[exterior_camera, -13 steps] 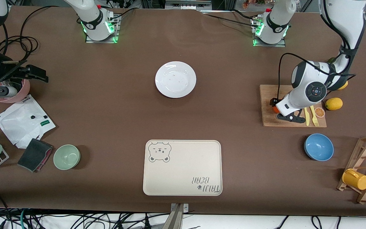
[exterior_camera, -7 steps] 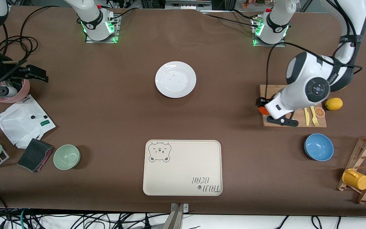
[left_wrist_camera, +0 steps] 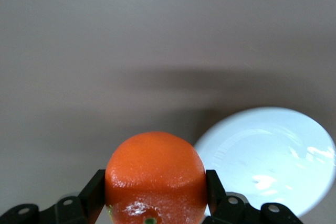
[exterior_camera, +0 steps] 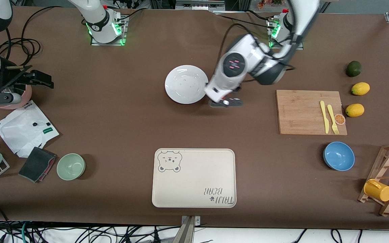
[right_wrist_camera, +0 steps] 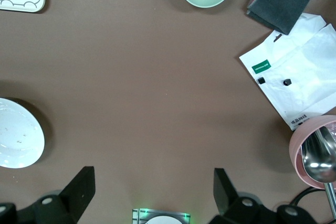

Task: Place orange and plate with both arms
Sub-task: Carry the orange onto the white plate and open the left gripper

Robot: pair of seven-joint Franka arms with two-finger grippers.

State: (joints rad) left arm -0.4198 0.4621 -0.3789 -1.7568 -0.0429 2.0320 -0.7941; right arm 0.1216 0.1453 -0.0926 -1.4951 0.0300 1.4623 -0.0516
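Left hand (left_wrist_camera: 155,203) grips the orange (left_wrist_camera: 155,174) over the desk (exterior_camera: 120,111) beside the plate's (exterior_camera: 184,84) three o'clock edge; right hand (right_wrist_camera: 155,190) waits wide open.

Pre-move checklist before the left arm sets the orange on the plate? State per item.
1. Orange held in left gripper, a finger on each side: ok.
2. Plate bare, nothing on it: ok.
3. Left gripper over the plate: not ok, it is over the table beside the rim.
4. Right gripper open, waiting at its own end of the table: ok.
5. Tray bare: ok.
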